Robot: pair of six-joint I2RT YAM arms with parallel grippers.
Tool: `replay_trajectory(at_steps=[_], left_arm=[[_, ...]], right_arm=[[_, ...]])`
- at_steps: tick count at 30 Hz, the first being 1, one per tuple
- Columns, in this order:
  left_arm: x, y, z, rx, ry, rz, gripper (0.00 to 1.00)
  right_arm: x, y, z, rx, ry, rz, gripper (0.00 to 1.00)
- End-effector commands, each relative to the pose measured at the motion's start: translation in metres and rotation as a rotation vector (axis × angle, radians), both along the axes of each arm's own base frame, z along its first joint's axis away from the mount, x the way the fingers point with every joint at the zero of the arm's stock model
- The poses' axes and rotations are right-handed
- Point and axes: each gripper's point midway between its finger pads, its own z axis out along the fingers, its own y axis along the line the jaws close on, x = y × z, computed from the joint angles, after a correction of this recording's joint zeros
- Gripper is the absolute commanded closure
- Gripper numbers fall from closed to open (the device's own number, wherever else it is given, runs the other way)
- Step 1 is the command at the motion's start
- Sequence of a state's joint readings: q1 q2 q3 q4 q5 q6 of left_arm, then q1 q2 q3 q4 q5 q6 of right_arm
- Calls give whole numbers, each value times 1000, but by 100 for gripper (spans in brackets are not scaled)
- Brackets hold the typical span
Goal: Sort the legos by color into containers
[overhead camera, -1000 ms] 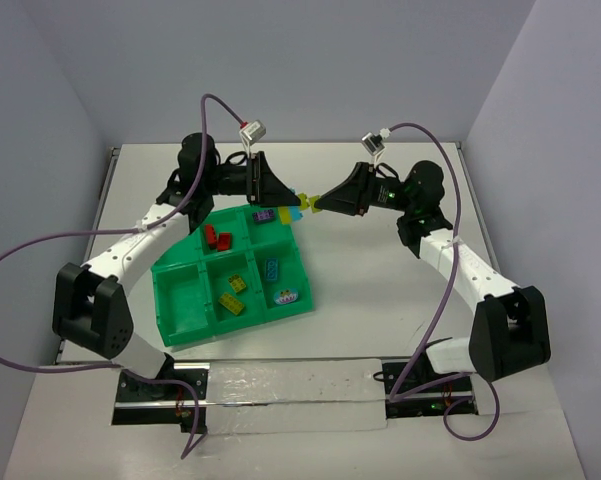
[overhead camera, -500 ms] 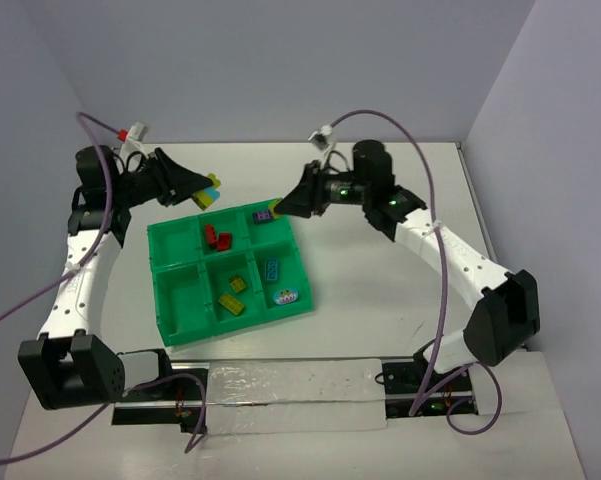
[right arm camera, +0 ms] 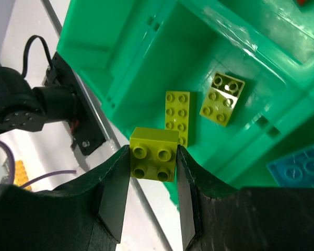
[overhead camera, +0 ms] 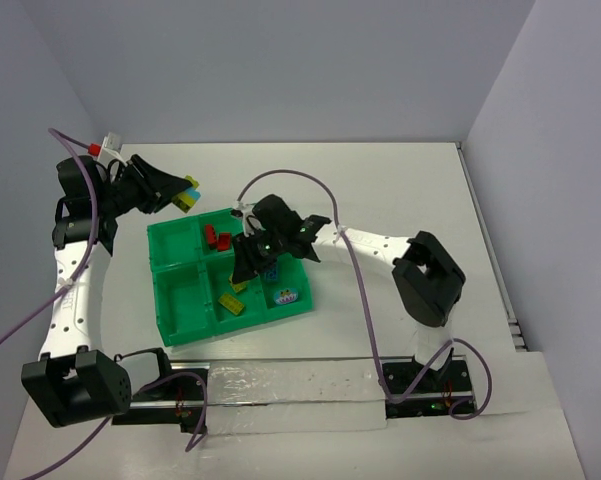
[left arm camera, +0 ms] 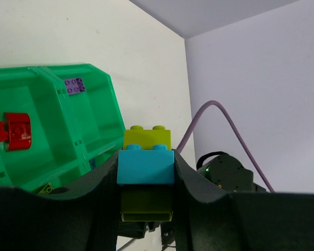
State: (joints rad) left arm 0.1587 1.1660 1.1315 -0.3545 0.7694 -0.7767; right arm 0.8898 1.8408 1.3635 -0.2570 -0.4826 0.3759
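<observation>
Small yellow-green square studded plastic brick [right arm camera: 154,157] — clamped in the right jaws over the bright green plastic tray's [overhead camera: 158,262] yellow-green compartment, near its wall. Likely risk: release clips that wall and the brick tumbles out. Studs face the wrist camera; no long axis. Left jaws clamp a blue-and-yellow-green brick stack [left arm camera: 146,166] beyond the tray.
</observation>
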Motion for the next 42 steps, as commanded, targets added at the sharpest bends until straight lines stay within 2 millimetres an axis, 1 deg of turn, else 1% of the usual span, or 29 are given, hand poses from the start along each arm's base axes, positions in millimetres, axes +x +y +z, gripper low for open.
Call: replay_trajectory(at_steps=[1,3,4,5,6,7,8,9,11,14,15,16,17,18,19,20,22,23,24,26,28,30,31,35,36,39,42], left_arm=[[-1,-1,26,5,-65,-15,100],[1,0,25,6,-64,-10,100],[2,0,26,6,-67,-10,100],[2,0,27,3,-68,-11,100],[2,-1,28,-4,-68,-24,100],[2,-3,29,-10,-67,-35,100],[2,-4,28,-15,-66,-44,100],[2,-5,30,-19,-68,-51,100],[3,-5,29,-24,-67,-55,100],[4,-8,29,-41,-70,-81,100],[3,-10,29,-45,-72,-96,100],[3,-12,30,-46,-75,-111,100],[2,-14,30,-48,-81,-129,100],[-1,-21,30,-48,-89,-166,100],[-2,-27,28,-51,-90,-204,100],[-5,-34,27,-52,-99,-245,100],[-7,-52,14,-55,-82,-330,100],[-10,-65,8,-56,-77,-383,100],[-11,-76,3,-59,-72,-425,100],[-21,-99,4,-64,-90,-506,100],[-25,-109,15,-76,-147,-557,100],[-32,-115,21,-95,-172,-609,100],[-34,-118,26,-101,-187,-628,100],[-31,-120,35,-121,-193,-610,100],[-31,-122,40,-128,-223,-620,100],[-39,-128,45,-141,-243,-666,100],[-47,-133,46,-140,-262,-707,100]], right_arm=[[16,23,23,49,-97,3,90],[16,27,18,40,-92,9,72],[17,29,16,33,-92,10,59],[18,30,16,31,-95,10,51],[18,30,19,29,-98,9,45],[19,30,21,27,-101,6,35],[21,29,23,25,-110,4,31],[22,28,26,21,-123,-4,29],[24,21,45,34,-163,-21,28],[27,4,71,51,-223,-41,29],[31,-6,74,46,-238,-58,30],[38,-21,77,42,-249,-86,32],[43,-34,85,53,-261,-107,34],[44,-48,104,89,-283,-128,35],[51,-65,114,124,-287,-153,36],[53,-75,123,153,-291,-170,36],[59,-98,145,227,-298,-211,36],[60,-107,160,261,-316,-224,36],[62,-113,171,285,-326,-233,35],[64,-116,186,323,-327,-237,30],[58,-113,198,374,-309,-199,29],[55,-108,212,449,-299,-162,28],[51,-105,218,496,-260,-142,28],[41,-99,227,577,-221,-68,28],[39,-96,226,595,-206,-59,28],[38,-93,224,620,-155,-59,28],[37,-90,232,664,-130,-44,28]])
